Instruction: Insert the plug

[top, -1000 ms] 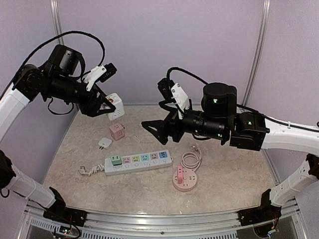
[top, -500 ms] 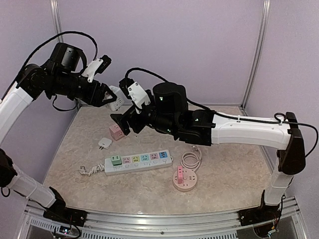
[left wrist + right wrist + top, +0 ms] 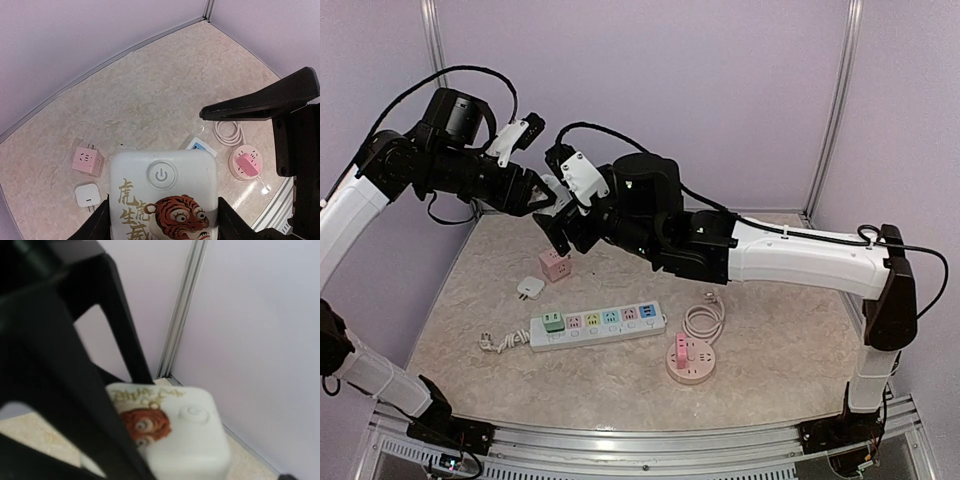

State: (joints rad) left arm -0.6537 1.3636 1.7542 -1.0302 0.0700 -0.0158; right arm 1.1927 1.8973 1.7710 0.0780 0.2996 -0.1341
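The plug is a white cube (image 3: 162,175) with a power button and a tiger print. My left gripper (image 3: 162,222) is shut on its two sides and holds it in the air at the back left (image 3: 550,192). My right gripper (image 3: 558,215) has come up against it with its jaws wide open. In the right wrist view the cube (image 3: 185,435) sits between the right gripper's (image 3: 200,457) spread fingers, and one black finger (image 3: 65,390) covers its left part. I cannot tell whether those fingers touch the cube.
On the table lie a white power strip (image 3: 598,325) with coloured sockets, a pink cube socket (image 3: 556,264), a small white adapter with prongs (image 3: 529,288), and a round pink socket (image 3: 691,358) with a coiled white cord (image 3: 704,320). Walls enclose the table's back and sides.
My right arm has swung left from the table's middle to the held cube, and its jaws have opened to full width. The left gripper has turned the cube slightly.
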